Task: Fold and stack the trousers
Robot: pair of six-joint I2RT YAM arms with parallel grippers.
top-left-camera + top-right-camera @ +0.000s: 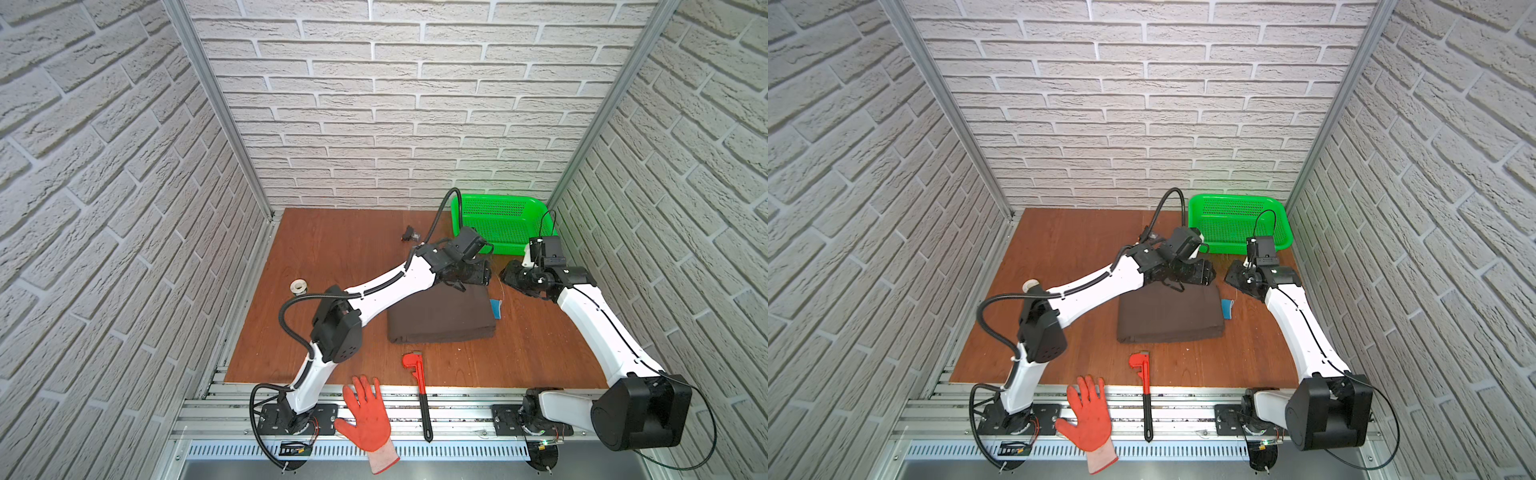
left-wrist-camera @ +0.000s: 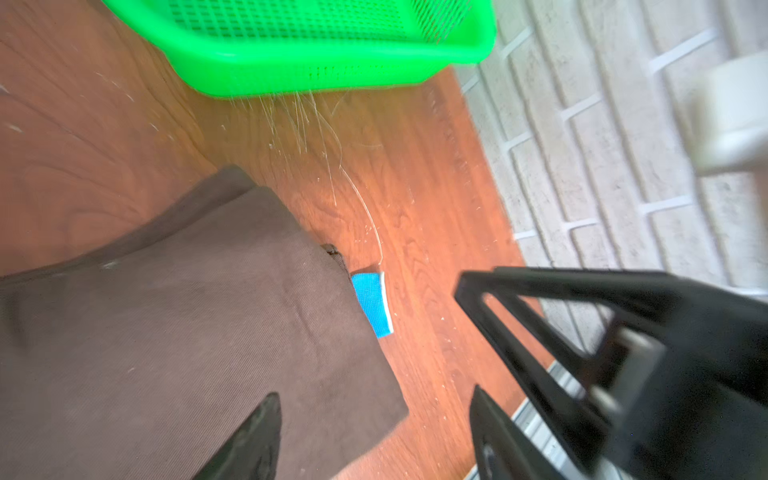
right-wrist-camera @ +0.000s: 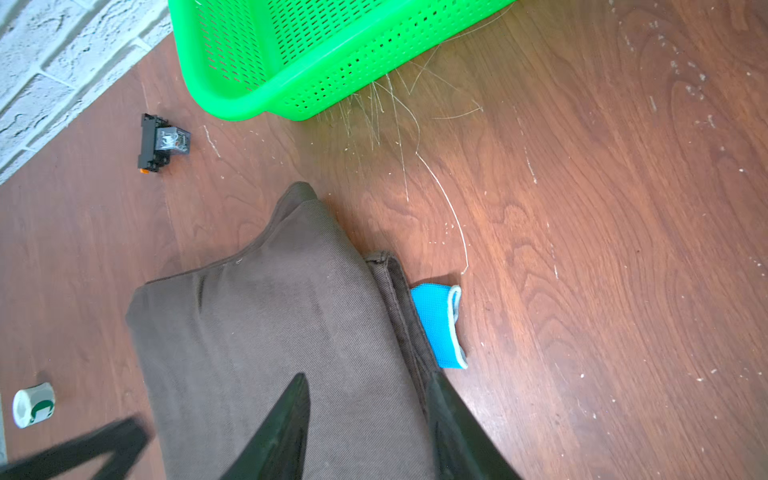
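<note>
The trousers [image 1: 440, 318] [image 1: 1169, 318] lie folded into a dark brown rectangle in the middle of the wooden table [image 1: 332, 257]. My left gripper [image 1: 473, 280] [image 2: 374, 419] hovers over their far right corner, jaws wide apart and nothing between them. Just right of that corner is my right gripper [image 1: 510, 276] [image 3: 370, 399], open, its fingertips [image 3: 291, 419] above the cloth's [image 3: 266, 332] edge without pinching it. A blue glove cuff [image 1: 495, 309] [image 3: 440, 324] [image 2: 372, 303] sticks out from under the trousers' right side.
A green basket [image 1: 503, 224] [image 1: 1237, 224] stands at the back right, close behind both grippers. A red pipe wrench [image 1: 419, 386] and an orange glove [image 1: 368, 415] lie at the front edge. A tape roll [image 1: 300, 286] and a small black relay [image 1: 409, 234] sit further left.
</note>
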